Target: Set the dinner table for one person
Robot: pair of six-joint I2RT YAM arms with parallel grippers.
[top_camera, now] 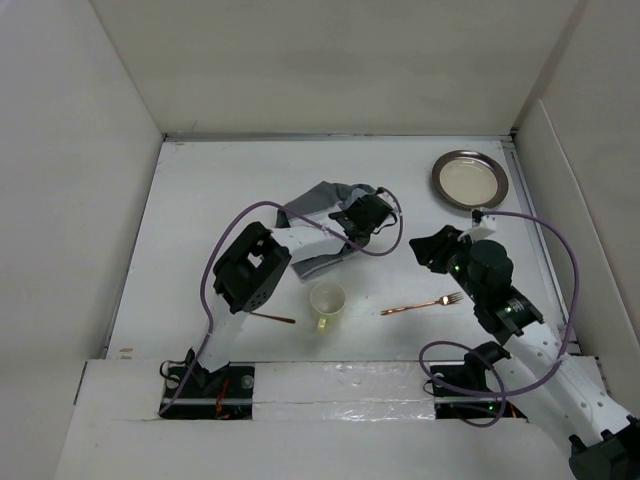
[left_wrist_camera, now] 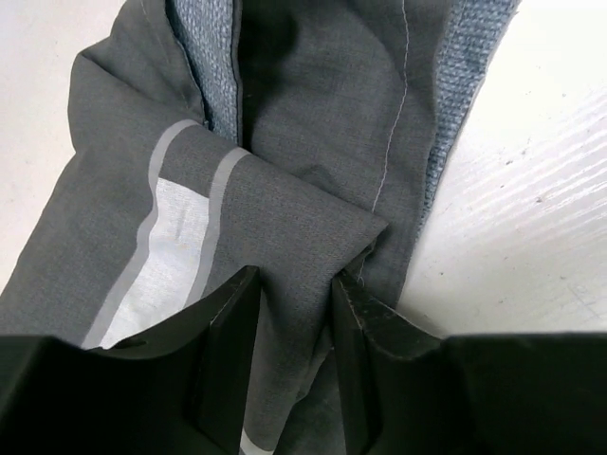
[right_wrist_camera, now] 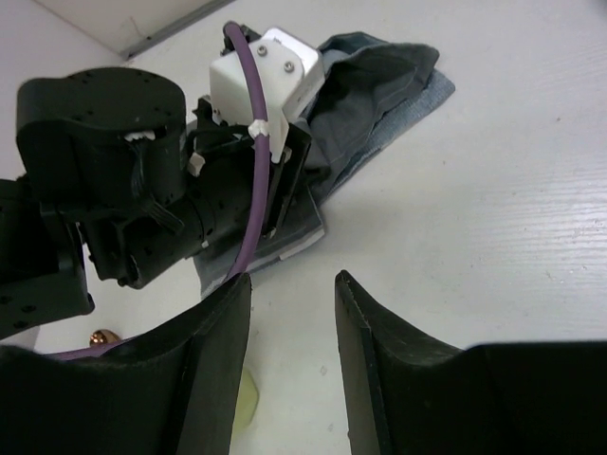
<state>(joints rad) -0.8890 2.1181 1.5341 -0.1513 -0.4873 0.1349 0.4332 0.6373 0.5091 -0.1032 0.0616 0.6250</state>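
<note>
A crumpled dark grey cloth mat with pale stripes (top_camera: 315, 197) lies mid-table on the white dinner table (top_camera: 220, 200). My left gripper (top_camera: 352, 225) is down on it. In the left wrist view its jaws (left_wrist_camera: 296, 280) pinch a raised fold of the mat (left_wrist_camera: 313, 123). My right gripper (top_camera: 425, 248) hovers just right of the mat, open and empty (right_wrist_camera: 294, 280), over bare table (right_wrist_camera: 493, 190). It faces the left gripper and the mat (right_wrist_camera: 379, 85). A pale yellow-green cup (top_camera: 327, 303), a copper fork (top_camera: 425, 303) and a silver plate (top_camera: 468, 178) lie on the table.
A thin copper utensil (top_camera: 275, 318) lies left of the cup, partly under my left arm. White walls enclose the table on three sides. Purple cables loop off both arms above the surface.
</note>
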